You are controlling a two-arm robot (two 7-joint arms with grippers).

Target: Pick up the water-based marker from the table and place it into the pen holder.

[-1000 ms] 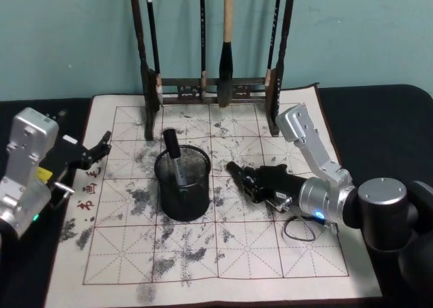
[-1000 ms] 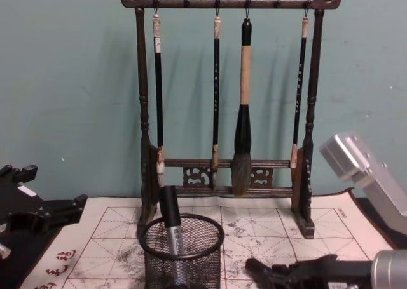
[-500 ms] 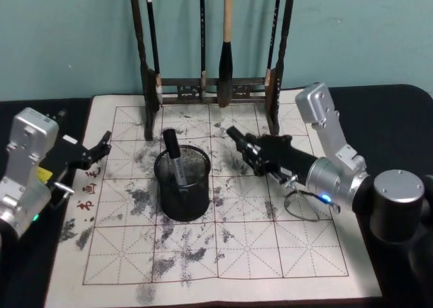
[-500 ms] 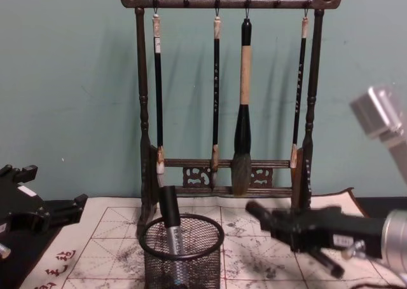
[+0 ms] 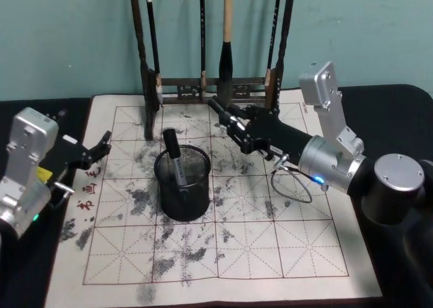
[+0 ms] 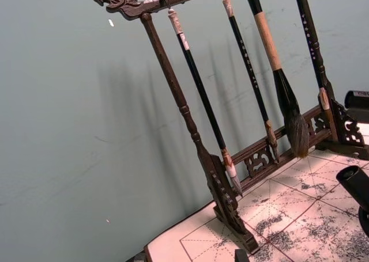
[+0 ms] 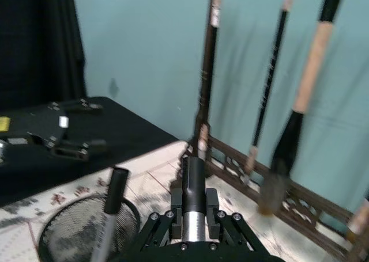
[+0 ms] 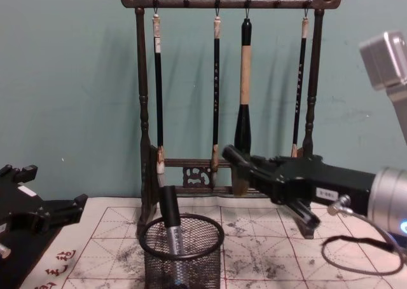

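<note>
Because the right claw (image 5: 233,122) squeezes the water-based marker (image 5: 218,108) tight between its two fingers, with the black cap sticking out in front, the picking-up part looks done and the carrying part is under way. It hangs in the air over the back of the mat (image 5: 270,254), near the foot of the brush rack (image 5: 189,86). The pen holder (image 5: 183,203) sits lower down, to the claw's left and a bit closer to the robot. I think the next move is to bring the marker over the round rim, tip it so one end points down, lower it in and then let go. Another marker (image 5: 172,152) leans inside the cup, so the new one should slip in beside it and not bump it. The light wire cup could tip if the marker hits its rim. The left claw (image 5: 100,145) rests at the left edge of the mat with its fingers apart and nothing in them. The mat is cream with red squares and many black ink spots, and it lies on the black table (image 5: 379,112). Four brushes hang on the tall dark rack, and behind it is a plain blue-green wall (image 5: 67,37).
</note>
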